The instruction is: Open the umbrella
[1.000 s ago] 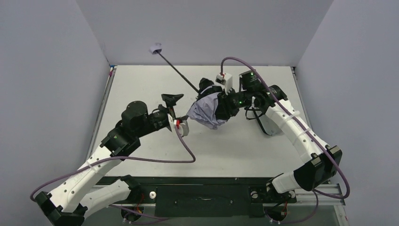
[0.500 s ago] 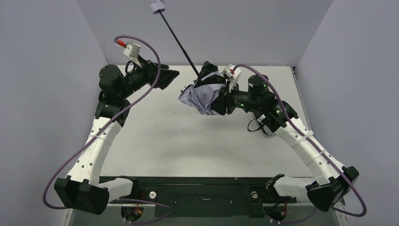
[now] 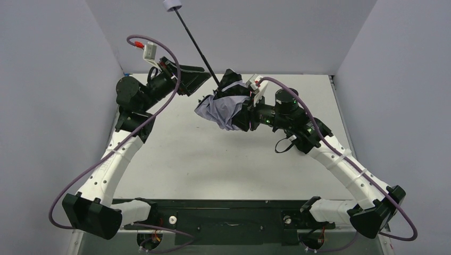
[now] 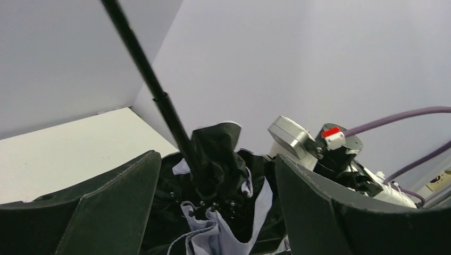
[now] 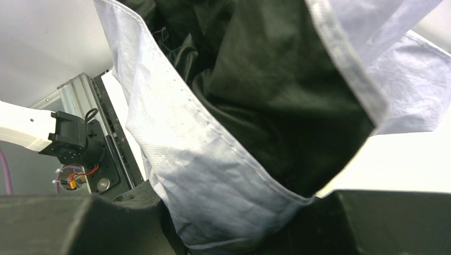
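**umbrella held off the surface, folded, much of it hidden**

you have the umbrella (image 3: 219, 109) in the upper middle of the top view, lifted above the surface (image 3: 213, 164). its canopy (image 3: 213, 110) is bunched, pale outside with black folds showing. the thin black shaft (image 3: 195, 45) slants up and left from the bunch. the pale handle (image 3: 172, 5) is cut off by the top edge of the frame, so you cannot make out a strap there.

your right fingers (image 5: 396, 223) are narrow and clamped on the canopy. in the top view their tips are buried in fabric and cannot be seen. in the right wrist view only dark slabs of them show along the bottom edge, with pale and black cloth dropping between them and filling about half the frame. the shaft is hidden in that view.

your left fingers (image 4: 106, 212) stand wide and hold nothing. in the left wrist view they frame the black top of the bunch, where the shaft enters the fabric. the shaft runs out of the upper left of that frame. the lower part of the canopy is cut off at the bottom edge. you cannot tell whether either left finger touches the cloth. in the top view they sit just left of the shaft's lower end.
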